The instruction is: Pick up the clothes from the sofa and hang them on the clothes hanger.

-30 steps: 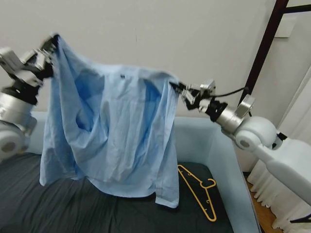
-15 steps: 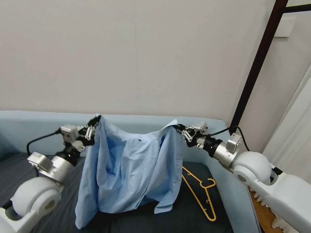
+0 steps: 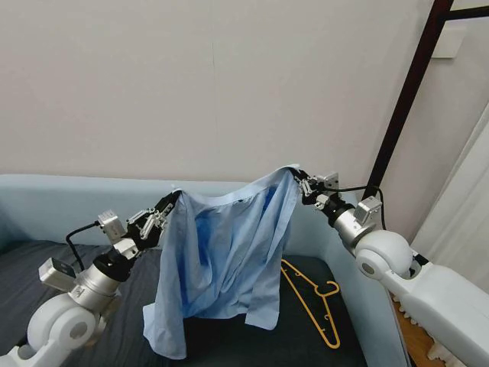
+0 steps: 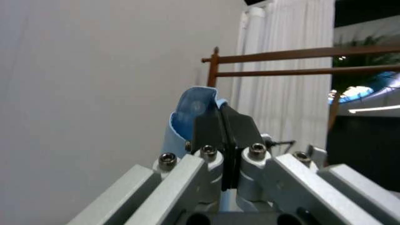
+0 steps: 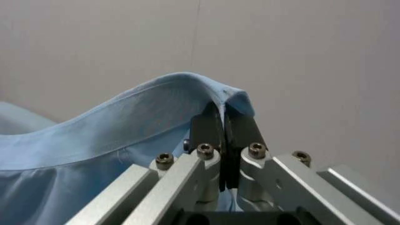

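A light blue shirt (image 3: 225, 256) hangs spread between my two grippers above the sofa. My left gripper (image 3: 165, 210) is shut on one top corner of the shirt (image 4: 190, 110), low and to the left. My right gripper (image 3: 302, 183) is shut on the other corner of the shirt (image 5: 168, 101), higher and near the wall. The shirt's hem droops onto the dark sofa seat (image 3: 46, 271). A yellow clothes hanger (image 3: 313, 302) lies flat on the seat, below my right arm. A dark wooden rack (image 4: 275, 58) stands in the left wrist view, beside white curtains.
The sofa has a pale blue back (image 3: 46, 195) and right armrest (image 3: 367, 306). A dark wooden post (image 3: 401, 107) rises at the right, behind my right arm. A white curtain (image 3: 458, 222) hangs at the far right. The plain wall is close behind.
The head camera's view has stayed almost the same since the earlier pictures. Since then my left gripper has moved right and lower with its corner, my right gripper has come down, and the shirt hangs narrower.
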`<state>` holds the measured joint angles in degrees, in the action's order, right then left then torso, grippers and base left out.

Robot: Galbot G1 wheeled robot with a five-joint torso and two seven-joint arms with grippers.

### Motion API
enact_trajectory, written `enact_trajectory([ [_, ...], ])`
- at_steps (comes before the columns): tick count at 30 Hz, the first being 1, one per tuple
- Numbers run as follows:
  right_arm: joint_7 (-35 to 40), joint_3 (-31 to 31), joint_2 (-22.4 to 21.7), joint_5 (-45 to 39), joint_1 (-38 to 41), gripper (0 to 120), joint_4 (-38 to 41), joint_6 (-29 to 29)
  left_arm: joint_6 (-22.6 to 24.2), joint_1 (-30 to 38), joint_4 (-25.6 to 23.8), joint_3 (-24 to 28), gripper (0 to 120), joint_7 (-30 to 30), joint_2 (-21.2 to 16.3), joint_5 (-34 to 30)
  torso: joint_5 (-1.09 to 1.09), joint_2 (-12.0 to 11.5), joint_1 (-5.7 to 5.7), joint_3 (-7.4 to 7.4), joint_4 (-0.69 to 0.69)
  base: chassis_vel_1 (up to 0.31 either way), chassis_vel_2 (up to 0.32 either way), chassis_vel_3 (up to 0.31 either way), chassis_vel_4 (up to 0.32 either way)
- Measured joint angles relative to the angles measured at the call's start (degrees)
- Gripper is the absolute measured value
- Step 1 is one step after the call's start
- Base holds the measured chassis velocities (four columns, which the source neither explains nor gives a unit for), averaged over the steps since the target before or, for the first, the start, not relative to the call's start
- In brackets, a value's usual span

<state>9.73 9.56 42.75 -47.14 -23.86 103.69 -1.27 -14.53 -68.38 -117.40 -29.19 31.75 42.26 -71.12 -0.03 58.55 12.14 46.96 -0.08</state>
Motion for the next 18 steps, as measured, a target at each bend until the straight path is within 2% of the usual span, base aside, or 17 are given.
enact_trajectory([
  [2, 0.0, -0.5, 0.4, -0.6, 0.6, 0, -0.7, -0.9, -0.2, 0.5, 1.6, 0.4, 0, 3.1, -0.3, 0.5, -0.01, 0.0, 0.0, 0.0, 0.04, 0.0, 0.0, 0.0, 0.0],
  [6, -1.7, -0.9, 0.7, -2.2, 1.4, 0, -1.1, -3.2, -2.7, 3.2, 2.7, 1.0, 0, -1.1, -0.4, 2.5, -0.02, 0.0, 0.0, 0.0, 0.02, 0.0, 0.0, 0.0, 0.0],
  [9, -4.1, -1.9, 0.7, -2.7, 1.5, 0, 0.0, -4.5, -5.0, 8.4, 2.9, 1.5, 0, -10.4, -0.8, 4.1, -0.01, 0.0, 0.0, 0.0, 0.02, 0.0, 0.0, 0.0, 0.0],
  [10, -4.7, -2.4, 0.5, -2.6, 1.4, 0, 0.9, -4.6, -5.5, 11.0, 3.0, 1.9, 0, -15.4, -1.2, 4.6, 0.0, 0.0, 0.0, 0.0, 0.01, 0.0, 0.0, 0.0, 0.0],
  [11, -4.7, -2.4, 0.5, -2.6, 1.4, 0, 0.9, -4.6, -5.5, 11.0, 3.0, 1.9, 0, -15.4, -1.2, 4.6, 0.0, 0.0, 0.0, 0.0, 0.01, 0.0, 0.0, 0.0, 0.0],
  [13, -5.6, -3.2, 0.5, -2.3, 1.6, 0, 2.0, -4.7, -5.8, 14.7, 3.3, 2.5, 0, -21.4, -1.7, 5.1, 0.0, 0.0, 0.0, 0.0, 0.0, 0.0, 0.0, 0.0, 0.0],
  [15, -6.4, -4.1, 0.3, -2.0, 1.9, 0, 3.0, -4.7, -5.8, 18.0, 3.9, 3.2, 0, -25.1, -1.9, 6.2, 0.01, 0.0, 0.0, 0.0, 0.0, 0.0, 0.0, 0.0, 0.0],
  [16, -6.4, -4.1, 0.3, -2.0, 1.9, 0, 3.0, -4.7, -5.8, 18.0, 3.9, 3.2, 0, -25.1, -1.9, 6.2, 0.01, 0.0, 0.0, 0.0, 0.0, 0.0, 0.0, 0.0, 0.0],
  [18, -6.7, -4.2, 0.0, -2.0, 1.7, 0, 4.7, -4.7, -5.6, 19.0, 4.4, 3.9, 0, -27.2, -1.9, 10.1, 0.0, 0.0, 0.01, 0.0, 0.02, 0.0, 0.0, 0.0, 0.0],
])
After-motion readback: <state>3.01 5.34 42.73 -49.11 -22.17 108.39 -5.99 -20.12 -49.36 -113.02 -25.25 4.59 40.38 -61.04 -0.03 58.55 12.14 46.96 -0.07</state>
